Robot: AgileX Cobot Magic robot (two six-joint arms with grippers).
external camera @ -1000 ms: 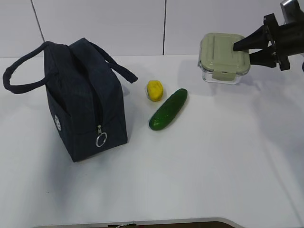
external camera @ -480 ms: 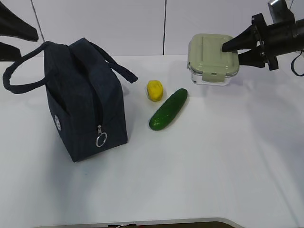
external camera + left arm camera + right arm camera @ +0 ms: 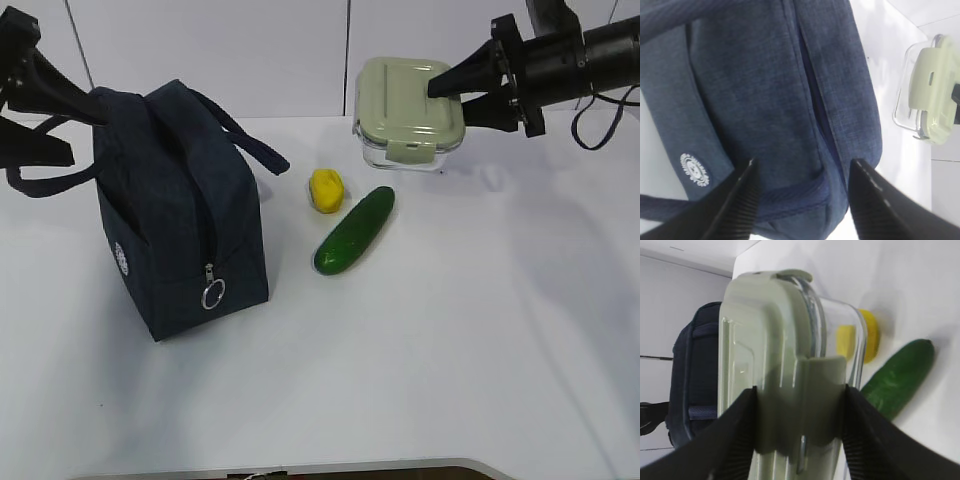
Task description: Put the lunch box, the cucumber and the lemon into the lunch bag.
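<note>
Exterior view, right end effector (image 3: pixel 437 92) clamping lunch box (image 3: pixel 405 108), lifted

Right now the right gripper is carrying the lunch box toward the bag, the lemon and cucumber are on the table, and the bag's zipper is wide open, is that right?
Yes: the lunch bag is unzipped, with its ring pull at the low end, as the exterior view shows. The rest holds: the right gripper grips the lunch box off the table, and the lemon and cucumber lie on it.
</note>
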